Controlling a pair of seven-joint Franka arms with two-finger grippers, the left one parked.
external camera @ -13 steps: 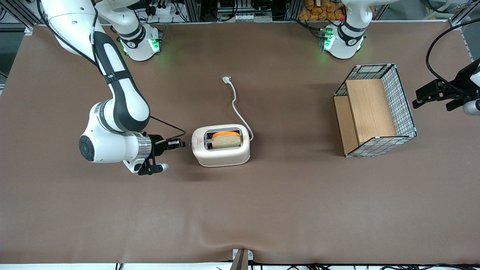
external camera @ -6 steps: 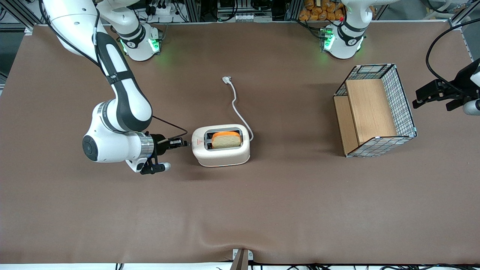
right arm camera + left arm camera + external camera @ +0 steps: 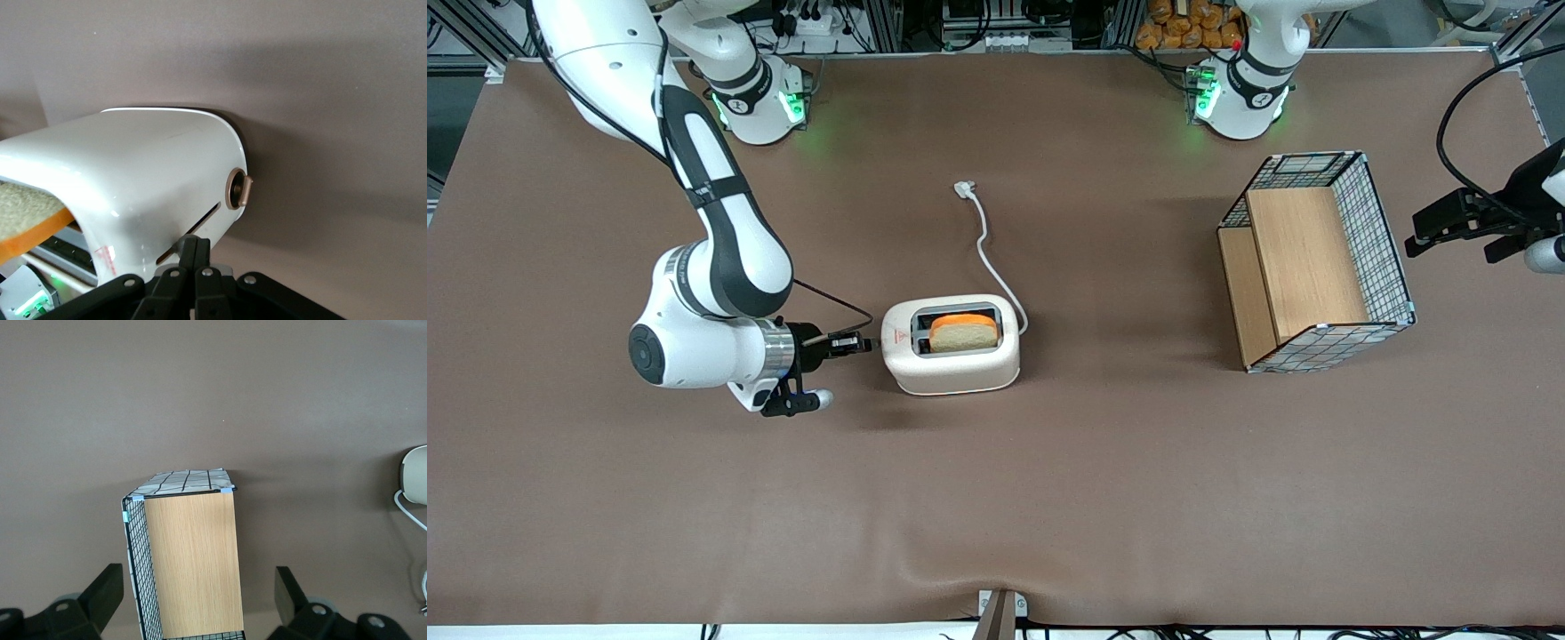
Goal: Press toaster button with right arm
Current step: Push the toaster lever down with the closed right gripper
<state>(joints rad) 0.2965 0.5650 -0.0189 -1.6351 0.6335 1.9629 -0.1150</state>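
Observation:
The white toaster point(image 3: 951, 360) stands mid-table with a slice of toast point(image 3: 963, 332) in one slot; it also shows in the right wrist view point(image 3: 143, 177). The right arm point(image 3: 720, 258) reaches in low from the working arm's end of the table. Its black gripper point(image 3: 864, 342) is shut and tilted steeply down, with its tips against the toaster's short end. In the right wrist view the shut fingertips point(image 3: 194, 245) touch the small grey toaster button point(image 3: 179, 244) at the vertical slot. A round ringed dial point(image 3: 237, 189) sits beside that slot, apart from the gripper.
The toaster's white cord point(image 3: 989, 253) runs away from the front camera to its plug point(image 3: 964, 188). A wire basket with wooden boards point(image 3: 1312, 262) stands toward the parked arm's end of the table and shows in the left wrist view point(image 3: 187, 553).
The right arm has shifted a little downward, with the shut gripper tips still at the toaster's short end. The toaster and toast have not moved.

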